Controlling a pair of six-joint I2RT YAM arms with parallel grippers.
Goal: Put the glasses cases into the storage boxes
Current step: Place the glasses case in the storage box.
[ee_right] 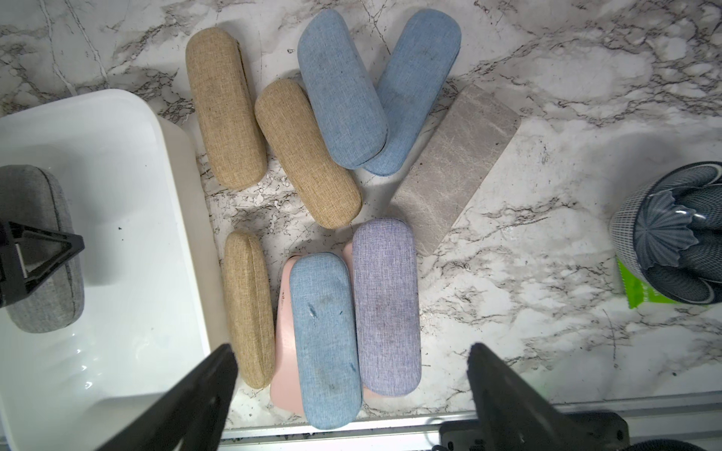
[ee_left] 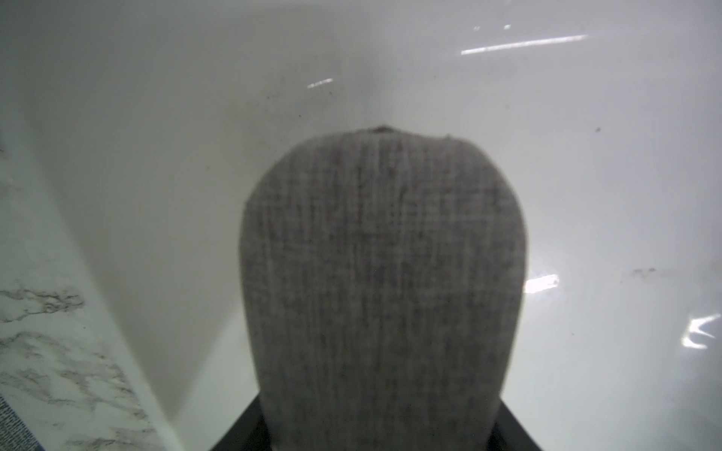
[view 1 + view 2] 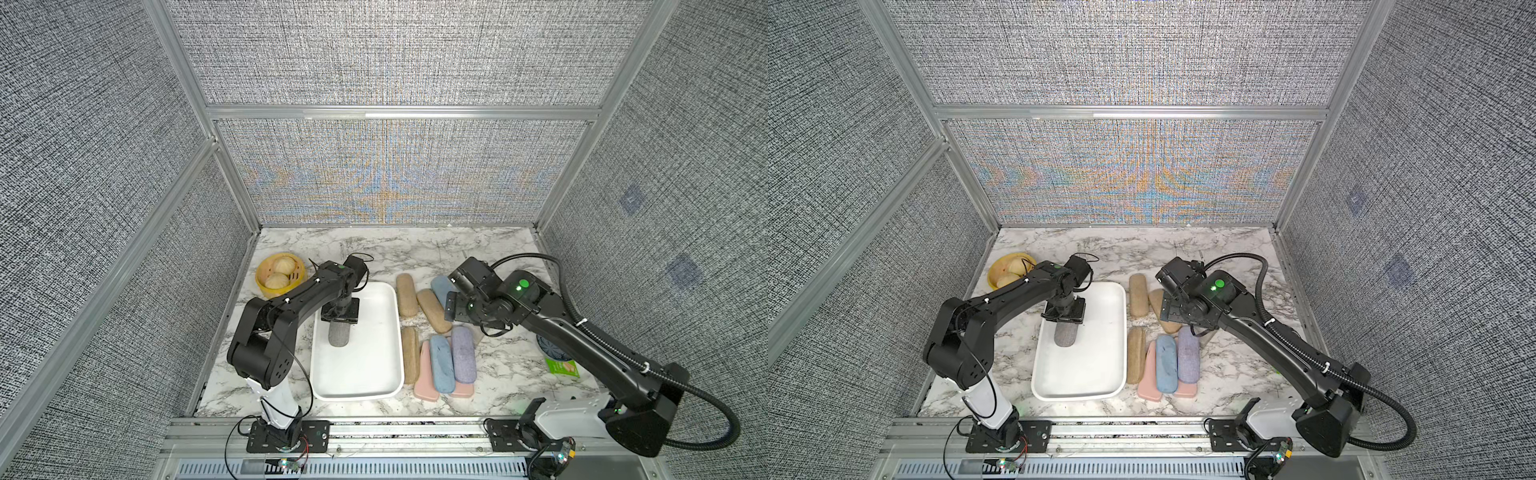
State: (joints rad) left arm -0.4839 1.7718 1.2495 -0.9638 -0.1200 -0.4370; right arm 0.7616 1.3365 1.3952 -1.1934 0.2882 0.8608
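Holding the grey case (image 3: pixel 339 337) tight, the left gripper (image 3: pixel 338 322) is low inside the white tray (image 3: pixel 374 386). The right gripper (image 1: pixel 350 349) hangs wide open over the other cases (image 1: pixel 385 304), which lie beside the tray on the table (image 3: pixel 515 370).

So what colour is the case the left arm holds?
Grey, with a woven fabric texture; the case shows best in the left wrist view.
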